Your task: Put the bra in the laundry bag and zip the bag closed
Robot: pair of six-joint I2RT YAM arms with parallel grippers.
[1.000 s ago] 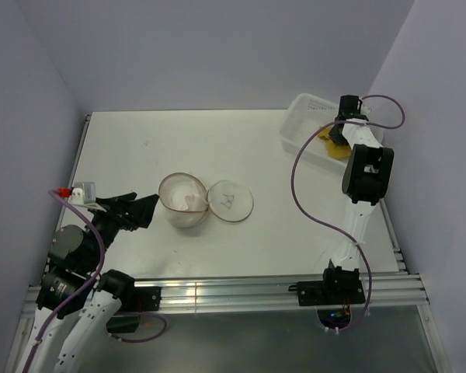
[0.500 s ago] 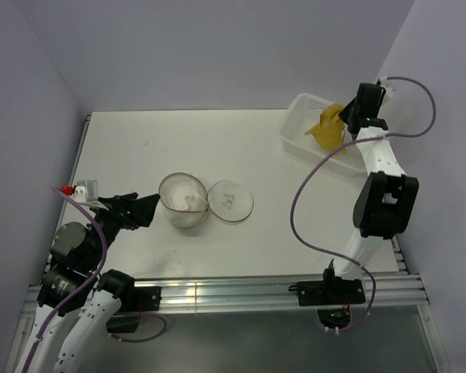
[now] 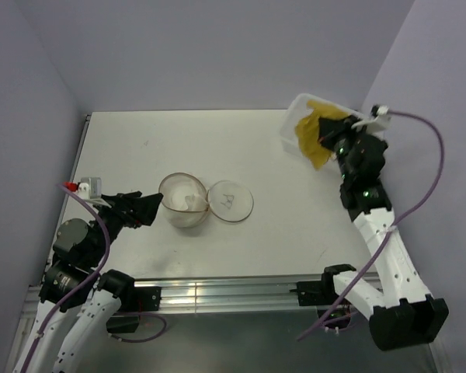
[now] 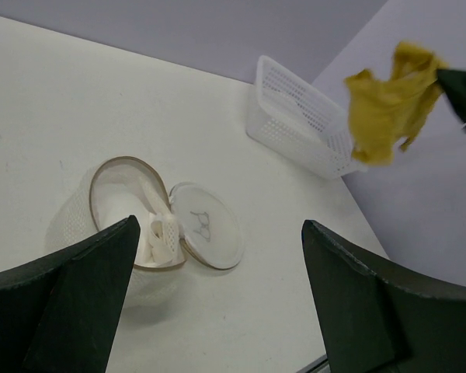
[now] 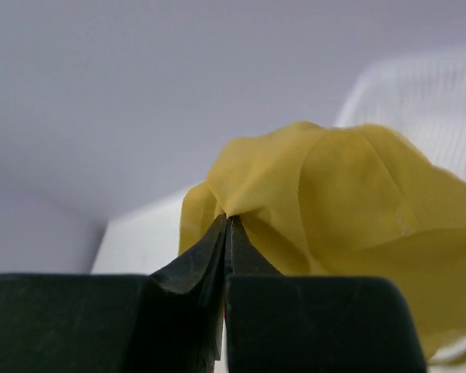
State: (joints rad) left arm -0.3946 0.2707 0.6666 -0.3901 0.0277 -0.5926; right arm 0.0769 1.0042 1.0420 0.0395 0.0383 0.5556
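Moved: bra (image 3: 314,134) rose from the basket (image 3: 293,128), well right of the laundry bag (image 3: 182,203).
My right pincer (image 5: 225,225): pinched tight on bra fabric.
Needed: centre it over the bag's mouth, then lower.

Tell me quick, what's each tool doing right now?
Left tool: open, holding nothing.
Right tool: closed on the bra, which hangs in the air.

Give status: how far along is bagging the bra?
Done: the right gripper holds the mustard-yellow fabric bra, jaws shut, in the air by the white perforated plastic basket. In hand: the carry to the bag. Left: the round cream mesh laundry bag stands open, flap lid beside it, no bra inside, unzipped; the left gripper is open nearby.
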